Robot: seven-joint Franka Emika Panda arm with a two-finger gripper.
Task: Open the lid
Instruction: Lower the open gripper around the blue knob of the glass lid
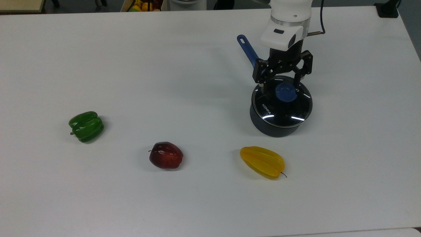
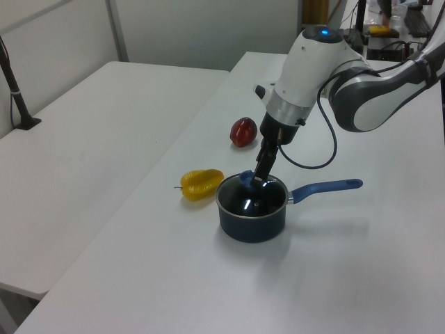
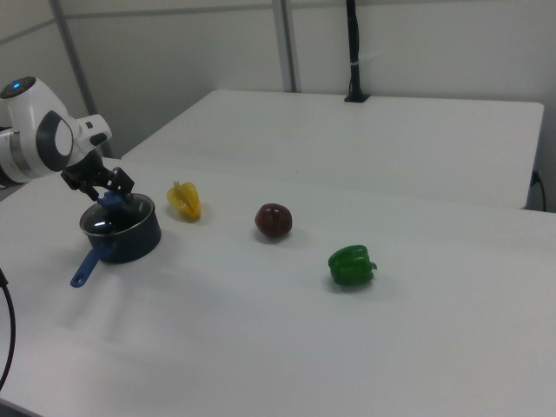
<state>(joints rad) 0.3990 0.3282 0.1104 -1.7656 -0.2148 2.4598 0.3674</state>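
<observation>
Reading the top view from its left edge, we first meet a green bell pepper (image 1: 86, 126) lying alone on the white desk (image 1: 164, 65). Further right rests a dark red apple (image 1: 166, 155), and right of that a yellow starfruit (image 1: 262, 162), just in front of the saucepan. The dark saucepan (image 1: 276, 126) stands toward the top view's right, its long blue handle (image 1: 247, 49) running away toward the far edge of the desk. The lid (image 1: 282, 108) sits flat and closed on the saucepan's rim, white lettering visible on the glass, its blue knob (image 1: 285, 92) at the centre. Above it we see the pincer (image 1: 280, 86) pointing down from the white arm, its two black fingers spread, one on each side of the knob, apart from it. In the left view the fingers (image 2: 263, 167) reach down to knob height over the saucepan (image 2: 252, 217). In the right view the saucepan (image 3: 122, 234) sits at the far left with the pincer (image 3: 109, 193) over it.
</observation>
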